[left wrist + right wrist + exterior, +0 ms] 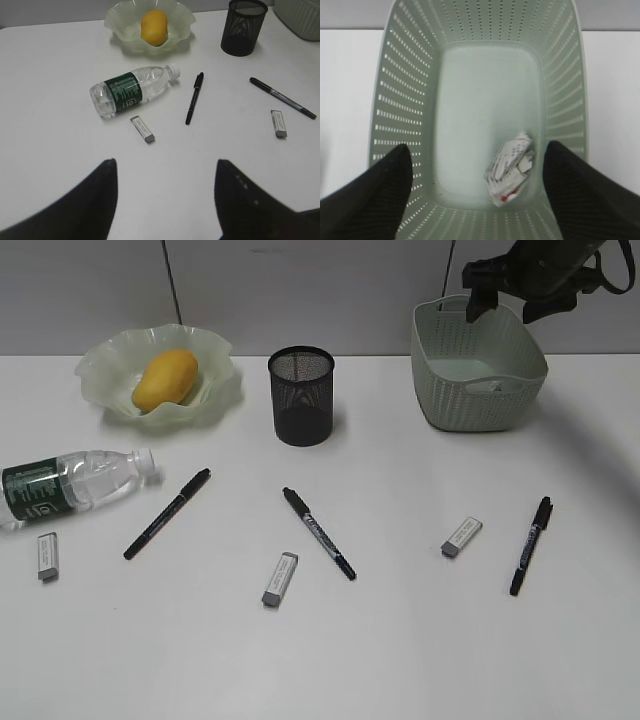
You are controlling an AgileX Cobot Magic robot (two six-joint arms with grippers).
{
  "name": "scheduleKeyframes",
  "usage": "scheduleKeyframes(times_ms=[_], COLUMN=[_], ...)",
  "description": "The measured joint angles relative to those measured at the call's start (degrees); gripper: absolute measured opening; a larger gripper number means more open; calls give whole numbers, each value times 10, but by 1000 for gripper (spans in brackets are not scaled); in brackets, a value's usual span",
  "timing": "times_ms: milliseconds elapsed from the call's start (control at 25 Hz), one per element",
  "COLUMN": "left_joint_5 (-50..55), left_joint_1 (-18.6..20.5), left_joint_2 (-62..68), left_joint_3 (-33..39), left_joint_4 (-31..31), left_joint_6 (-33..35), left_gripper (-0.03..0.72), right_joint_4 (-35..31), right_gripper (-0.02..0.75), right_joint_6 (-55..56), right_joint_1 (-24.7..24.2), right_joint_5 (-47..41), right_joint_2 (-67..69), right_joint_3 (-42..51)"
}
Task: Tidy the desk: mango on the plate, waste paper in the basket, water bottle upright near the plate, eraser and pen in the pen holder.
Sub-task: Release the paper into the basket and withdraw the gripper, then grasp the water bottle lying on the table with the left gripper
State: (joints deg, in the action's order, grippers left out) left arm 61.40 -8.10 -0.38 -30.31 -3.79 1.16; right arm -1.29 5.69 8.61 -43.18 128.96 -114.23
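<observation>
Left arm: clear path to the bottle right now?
Probably yes. The left gripper is open and empty, and the bottle lies on its side on bare desk ahead, with only an eraser near it.

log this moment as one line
paper: in basket | right gripper: open above basket | mango: on plate | bottle: lying

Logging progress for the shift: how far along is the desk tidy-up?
Done: mango on the plate; waste paper in the basket, right gripper open above it. Nothing held. Left: water bottle lying down; three pens and three erasers outside the pen holder.
</observation>
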Motion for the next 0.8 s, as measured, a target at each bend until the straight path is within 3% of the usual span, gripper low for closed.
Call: scheduleKeyframes(times_ms=[160, 800], left_joint_5=[0, 0], left_joint_1=[0, 0], left_joint_2=[0, 0], left_joint_3=[0, 0], left_joint_4=[0, 0], left_joint_6=[0, 0], left_gripper=[466, 466], right_joint_4=[0, 7], right_gripper=[638, 589], right_joint_6=[-5, -51], right_joint_1=[0, 0], right_joint_5=[-18, -231], right_joint_2=[-1, -132], right_joint_3=[-12, -26])
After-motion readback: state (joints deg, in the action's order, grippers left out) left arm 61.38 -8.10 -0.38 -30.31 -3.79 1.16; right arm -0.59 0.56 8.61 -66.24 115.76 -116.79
